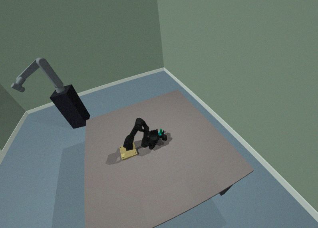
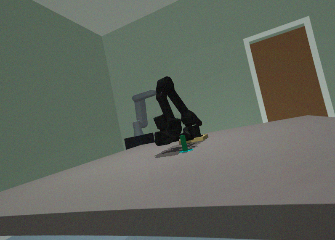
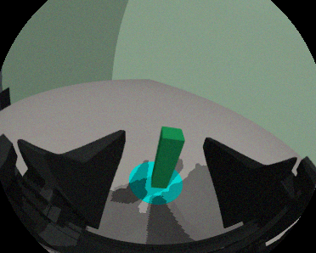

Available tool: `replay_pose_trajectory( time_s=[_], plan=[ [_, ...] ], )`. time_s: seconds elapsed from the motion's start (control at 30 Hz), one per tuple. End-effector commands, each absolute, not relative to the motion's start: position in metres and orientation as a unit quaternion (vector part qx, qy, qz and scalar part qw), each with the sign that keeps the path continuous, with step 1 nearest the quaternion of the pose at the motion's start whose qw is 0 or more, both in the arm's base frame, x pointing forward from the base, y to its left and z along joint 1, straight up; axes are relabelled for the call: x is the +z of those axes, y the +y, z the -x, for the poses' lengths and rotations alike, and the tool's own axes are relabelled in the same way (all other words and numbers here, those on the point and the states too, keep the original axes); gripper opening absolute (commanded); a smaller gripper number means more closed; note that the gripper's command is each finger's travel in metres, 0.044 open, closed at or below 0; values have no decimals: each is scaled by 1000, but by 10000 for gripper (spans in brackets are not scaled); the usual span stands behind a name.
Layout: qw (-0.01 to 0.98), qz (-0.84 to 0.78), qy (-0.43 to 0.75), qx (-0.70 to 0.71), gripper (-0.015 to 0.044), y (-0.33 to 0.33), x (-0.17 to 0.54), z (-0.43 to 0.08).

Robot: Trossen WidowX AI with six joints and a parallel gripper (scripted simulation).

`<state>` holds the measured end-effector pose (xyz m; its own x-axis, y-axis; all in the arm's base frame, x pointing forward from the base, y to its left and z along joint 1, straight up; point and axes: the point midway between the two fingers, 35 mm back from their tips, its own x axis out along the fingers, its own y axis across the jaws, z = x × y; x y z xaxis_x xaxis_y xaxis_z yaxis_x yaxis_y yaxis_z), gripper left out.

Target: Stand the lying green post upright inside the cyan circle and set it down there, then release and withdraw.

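The green post [image 1: 160, 130] [image 2: 183, 143] [image 3: 169, 157] stands upright on the table, with its foot inside the cyan circle [image 2: 190, 149] [image 3: 138, 171], near the middle. My gripper [image 1: 161, 134] [image 3: 166, 139] is open and low over the table. In the wrist view its two black fingers stand one on each side of the post, with a visible gap on both sides, and neither touches it. In the exterior view the post stands in front of the dark gripper, whose fingertips are hard to make out.
The arm's yellow base plate [image 1: 124, 154] [image 2: 205, 137] is fixed on the table [image 1: 179, 169] [image 2: 216, 178]. A grey arm [image 1: 51, 72] [image 2: 140, 110] on a dark pedestal [image 1: 69, 107] [image 2: 139, 141] stands beyond the table's edge.
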<state>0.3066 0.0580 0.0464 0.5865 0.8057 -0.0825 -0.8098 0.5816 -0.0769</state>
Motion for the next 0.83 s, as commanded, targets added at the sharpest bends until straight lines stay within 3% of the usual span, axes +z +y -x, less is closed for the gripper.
replay_pose_trajectory(
  time_s=[0.0,0.8],
  plan=[
    [889,57,17,455,400,58,47,-307],
    [891,27,28,452,400,57,133,-307]
  ],
)
